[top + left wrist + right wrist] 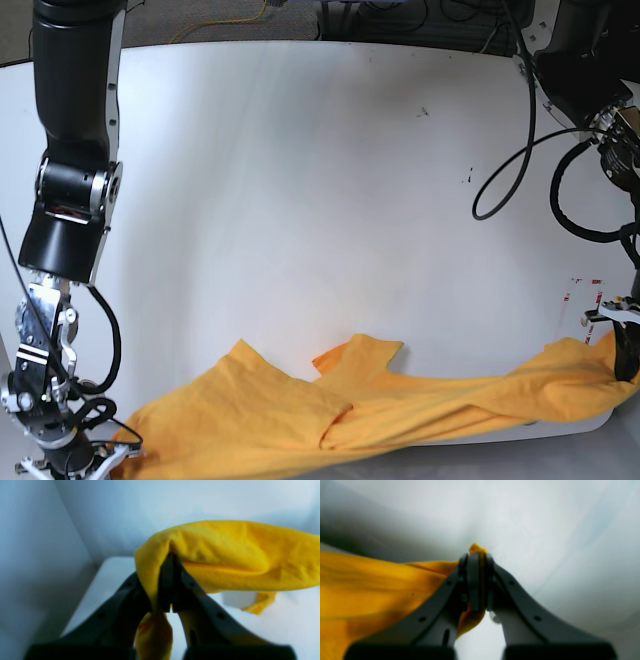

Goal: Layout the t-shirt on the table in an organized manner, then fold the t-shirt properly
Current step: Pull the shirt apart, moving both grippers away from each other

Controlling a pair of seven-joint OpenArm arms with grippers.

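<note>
Left gripper (168, 580) and right gripper (476, 580), both clenched on the t-shirt (400, 415), stretched along the table (300, 200) front edge; soft, light cloth, best held at corners.

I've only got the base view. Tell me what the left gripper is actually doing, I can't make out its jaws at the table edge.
Observer: The left gripper is shut on the t-shirt, with cloth draped over one finger.
Operator: Now report the right one.
Observer: The right gripper is shut on the t-shirt too; a small tuft of fabric pokes out past its tips.
Operator: Say whether the cloth by the left gripper lies on the table.
Observer: In the left wrist view it is lifted, hanging out sideways from the jaws, with white tabletop visible underneath it.
</note>
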